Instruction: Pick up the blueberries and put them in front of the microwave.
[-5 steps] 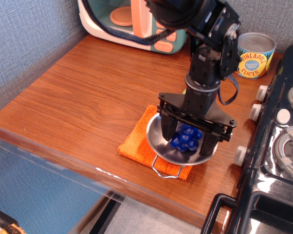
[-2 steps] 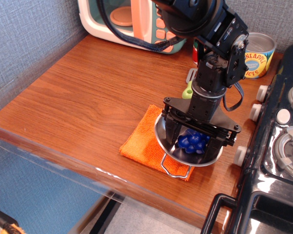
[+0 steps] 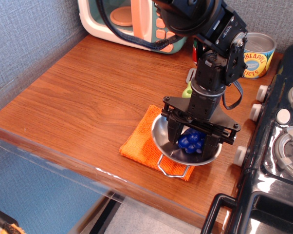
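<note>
The blueberries (image 3: 191, 141), a glossy deep-blue clump, lie in a steel bowl (image 3: 159, 137) that sits on an orange cloth (image 3: 138, 146). My gripper (image 3: 192, 139) points down into the bowl. Its black fingers (image 3: 174, 134) stand close against both sides of the clump and look closed on it. The berries still rest low in the bowl. The microwave (image 3: 103, 20), cream with a teal front and salmon handle, stands at the back left, well apart from the bowl.
A pineapple can (image 3: 256, 54) stands at the back right. A black toy stove (image 3: 282, 146) fills the right edge. A green item (image 3: 187, 91) lies behind the bowl, partly hidden by the arm. Bare wood (image 3: 88, 97) lies left of the cloth.
The gripper has shifted slightly right over the bowl and lowered. Its fingers have drawn in from wide apart to close against the blueberries. The bowl has moved a little on the cloth.
</note>
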Controlling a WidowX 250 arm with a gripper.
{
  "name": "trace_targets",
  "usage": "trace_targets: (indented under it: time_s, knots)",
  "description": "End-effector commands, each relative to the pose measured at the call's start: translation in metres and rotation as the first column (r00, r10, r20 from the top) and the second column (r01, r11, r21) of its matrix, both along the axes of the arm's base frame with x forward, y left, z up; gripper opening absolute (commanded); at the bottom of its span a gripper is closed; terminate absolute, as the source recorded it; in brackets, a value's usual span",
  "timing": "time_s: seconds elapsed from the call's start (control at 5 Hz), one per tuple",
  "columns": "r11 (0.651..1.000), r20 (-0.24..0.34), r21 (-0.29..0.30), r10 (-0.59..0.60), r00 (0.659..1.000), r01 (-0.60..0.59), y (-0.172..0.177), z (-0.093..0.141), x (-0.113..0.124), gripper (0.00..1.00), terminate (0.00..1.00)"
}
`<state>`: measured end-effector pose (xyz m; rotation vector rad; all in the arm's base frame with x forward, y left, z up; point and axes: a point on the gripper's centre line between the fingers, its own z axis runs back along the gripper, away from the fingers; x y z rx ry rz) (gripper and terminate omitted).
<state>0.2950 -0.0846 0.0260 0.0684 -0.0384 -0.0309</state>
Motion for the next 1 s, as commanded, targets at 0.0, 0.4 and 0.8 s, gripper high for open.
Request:
trace_targets:
  time_s: [0.0,0.4,0.8]
  knots:
    - [0.998,0.108,-0.061,-0.014,0.994,0.021,-0.001,0.043,0.011,0.0,0.0]
    - [0.995,0.216,-0.099,0.049,0.975,-0.028,0.037,0.102,0.029,0.0,0.0]
    - [0.967,0.186,-0.095,0.25,0.95,-0.236,0.1,0.097,0.046,0.0,0.0]
